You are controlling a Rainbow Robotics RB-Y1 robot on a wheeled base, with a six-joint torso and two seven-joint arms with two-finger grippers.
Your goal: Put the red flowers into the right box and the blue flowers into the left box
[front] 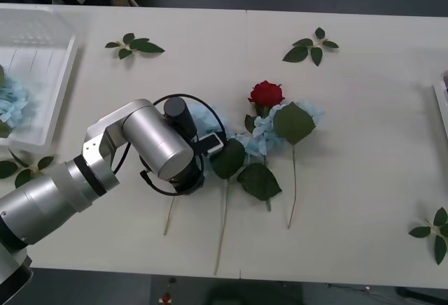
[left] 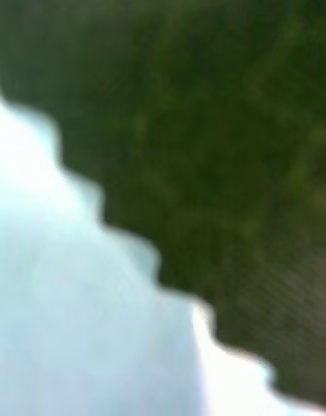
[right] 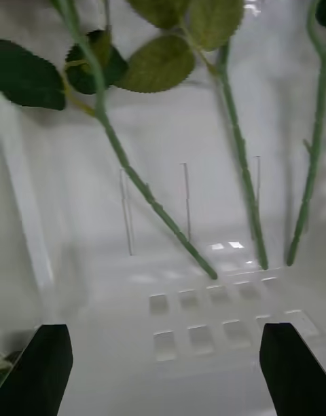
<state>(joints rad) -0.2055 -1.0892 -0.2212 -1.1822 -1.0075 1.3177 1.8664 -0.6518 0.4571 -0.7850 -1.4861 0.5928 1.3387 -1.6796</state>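
tangled stems are the risk: the left hand [front: 210, 144], grip state untellable, sits pressed into the blue flowers [front: 260, 131] beside a red flower [front: 266, 94], which could get dragged along.

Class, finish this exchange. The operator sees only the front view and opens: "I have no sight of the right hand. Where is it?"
Observer: The right hand points into the right box, its fingers open and holding nothing.
Operator: Is anything in that box?
Observer: Three green stems of the red flowers are in it, with leaves.
Operator: My left hand is down at the blue flowers. What does its camera face?
Observer: A dark green leaf against pale blue petals, very close.
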